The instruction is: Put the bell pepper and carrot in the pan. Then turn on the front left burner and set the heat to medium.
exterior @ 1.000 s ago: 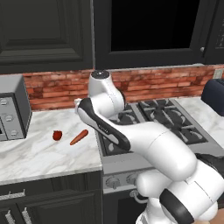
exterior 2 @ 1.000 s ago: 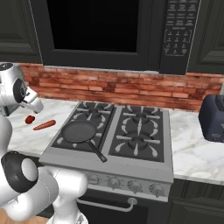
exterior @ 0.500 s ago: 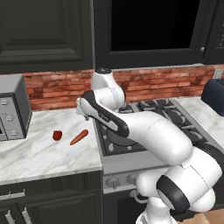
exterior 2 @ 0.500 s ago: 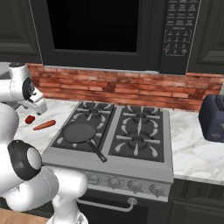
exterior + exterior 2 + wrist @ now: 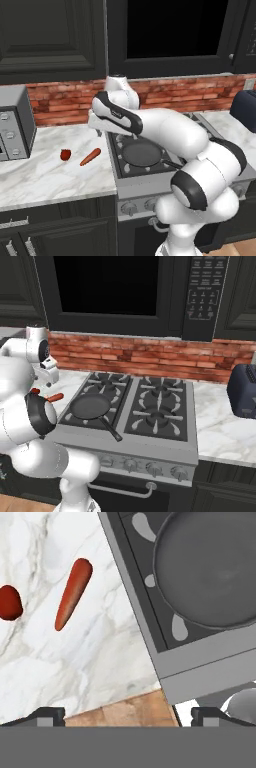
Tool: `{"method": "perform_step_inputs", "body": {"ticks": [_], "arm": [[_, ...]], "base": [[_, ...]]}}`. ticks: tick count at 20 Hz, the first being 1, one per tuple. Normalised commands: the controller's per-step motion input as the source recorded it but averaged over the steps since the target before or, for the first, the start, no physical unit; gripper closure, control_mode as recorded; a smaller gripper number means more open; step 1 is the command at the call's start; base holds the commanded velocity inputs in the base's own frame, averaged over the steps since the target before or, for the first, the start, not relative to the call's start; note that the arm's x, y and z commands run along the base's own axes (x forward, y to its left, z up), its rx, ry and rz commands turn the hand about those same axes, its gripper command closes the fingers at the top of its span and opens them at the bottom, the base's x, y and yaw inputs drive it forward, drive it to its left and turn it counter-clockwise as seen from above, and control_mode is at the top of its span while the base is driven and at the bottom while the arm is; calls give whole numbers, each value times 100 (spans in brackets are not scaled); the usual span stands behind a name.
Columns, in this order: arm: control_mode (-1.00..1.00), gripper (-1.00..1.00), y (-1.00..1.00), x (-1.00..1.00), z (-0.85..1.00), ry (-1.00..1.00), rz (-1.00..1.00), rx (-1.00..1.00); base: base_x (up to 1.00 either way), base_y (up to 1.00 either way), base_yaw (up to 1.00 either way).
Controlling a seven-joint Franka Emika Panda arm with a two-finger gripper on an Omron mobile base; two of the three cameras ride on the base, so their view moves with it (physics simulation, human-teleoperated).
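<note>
The bell pepper (image 5: 65,155) (image 5: 10,602) and the orange carrot (image 5: 90,157) (image 5: 73,593) lie side by side on the marble counter, left of the stove. The carrot (image 5: 55,397) also shows past my arm. The dark pan (image 5: 142,154) (image 5: 90,405) (image 5: 210,567) is empty and rests on the front left burner (image 5: 180,624), handle pointing toward the stove's front. My gripper (image 5: 99,132) (image 5: 51,380) (image 5: 128,714) hangs open above the counter at the stove's left edge, between the carrot and the pan, holding nothing.
A silver toaster oven (image 5: 12,130) stands at the counter's far left. A dark toaster (image 5: 244,390) sits on the counter right of the stove. Control knobs (image 5: 145,468) line the stove front. The brick backsplash (image 5: 150,358) closes the back.
The arm's elbow and upper links have risen while the hand stayed over the counter by the stove's left edge. Pepper, carrot and pan have not moved.
</note>
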Motion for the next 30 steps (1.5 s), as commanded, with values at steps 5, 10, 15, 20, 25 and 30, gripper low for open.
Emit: {"method": "perform_step_inputs", "body": {"ticks": [5,10,15,20,25,30], "arm": [[-100,-100,0,32,-73,0,-16,0],[-100,-100,0,33,-67,0,-16,0],[-100,-100,15,48,-20,0,-14,0],[-100,-100,30,28,0,-1,-7,0],[-100,-100,21,32,0,-1,-4,-4],[-100,-100,5,23,-5,0,-1,-3]], "base": [[0,0,0],[0,0,0],[0,0,0],[0,0,0],[0,0,0],[0,0,0]]}}
